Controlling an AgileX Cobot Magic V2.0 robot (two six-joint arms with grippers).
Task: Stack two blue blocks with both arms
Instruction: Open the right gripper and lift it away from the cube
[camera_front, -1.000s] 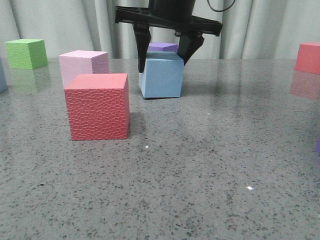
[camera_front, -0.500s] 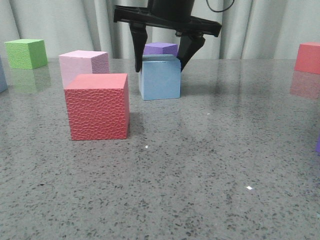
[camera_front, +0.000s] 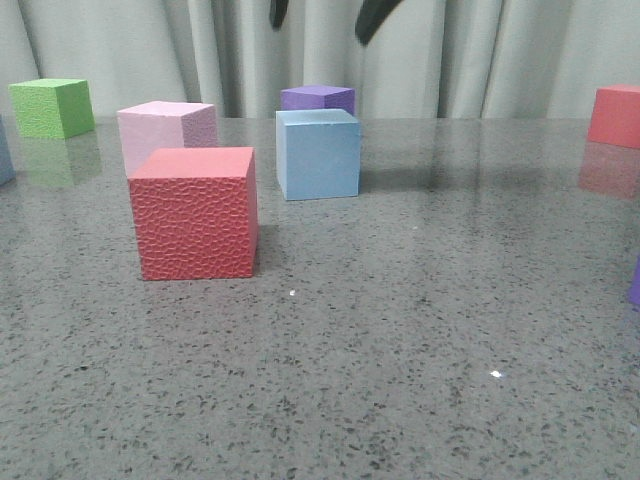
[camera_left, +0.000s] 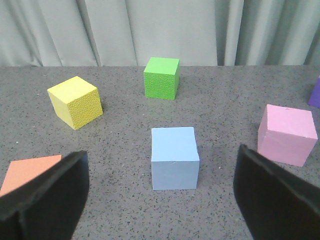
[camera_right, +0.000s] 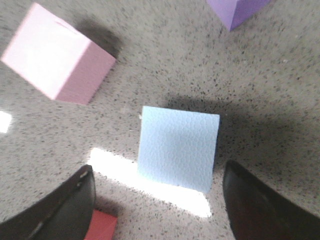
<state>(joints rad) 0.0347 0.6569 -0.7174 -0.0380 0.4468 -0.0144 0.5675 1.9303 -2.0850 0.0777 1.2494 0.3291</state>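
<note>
One blue block stands on the grey table; it also shows in the right wrist view. My right gripper is open high above it, with only its black fingertips at the top edge of the front view. In the right wrist view the right gripper is empty. A second blue block stands ahead of my open, empty left gripper. A bluish sliver at the front view's left edge may be that block. The left gripper is out of the front view.
A red textured cube stands front left of the blue block, with a pale pink cube behind it and a purple cube behind the block. A green cube stands far left, a red one far right. Yellow and orange cubes lie near the second block.
My right gripper has opened off the blue block and risen straight up to the top edge of the front view. The block stays on the table, still turned slightly.
</note>
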